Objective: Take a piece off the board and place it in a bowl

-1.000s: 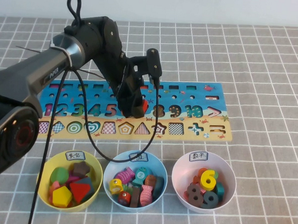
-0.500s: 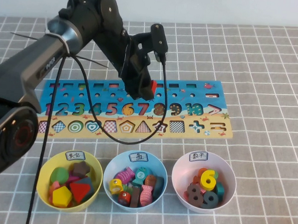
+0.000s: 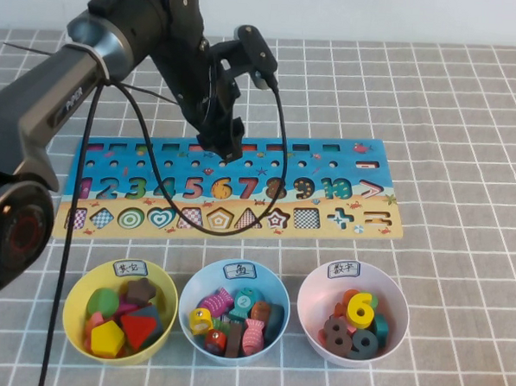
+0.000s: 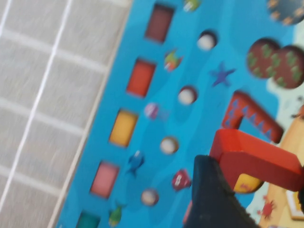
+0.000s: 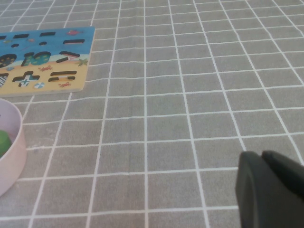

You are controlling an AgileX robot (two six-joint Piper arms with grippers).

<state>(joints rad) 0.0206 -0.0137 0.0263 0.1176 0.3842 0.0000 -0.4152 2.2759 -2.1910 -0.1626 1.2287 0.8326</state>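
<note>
My left gripper (image 3: 223,146) hangs over the far, blue part of the board (image 3: 345,176), above the row of small slots. In the left wrist view it (image 4: 256,185) is shut on the red 7 (image 4: 256,156) and holds it clear above the board (image 4: 142,142). The 7's slot (image 3: 248,188) lies between the yellow 6 and the dark 8. The pink bowl (image 3: 308,317) with a white label stands at the front right, holding several numerals. My right gripper (image 5: 270,190) is shut and empty over bare table to the right; it is out of the high view.
A yellow bowl (image 3: 76,309) of shape pieces and a light blue bowl (image 3: 193,285) of fish pieces stand left of the pink bowl (image 5: 12,152). A black cable (image 3: 276,185) loops from the left arm down across the board. Grey checked cloth covers the table.
My left gripper has risen with the red 7. The right arm has not moved.
</note>
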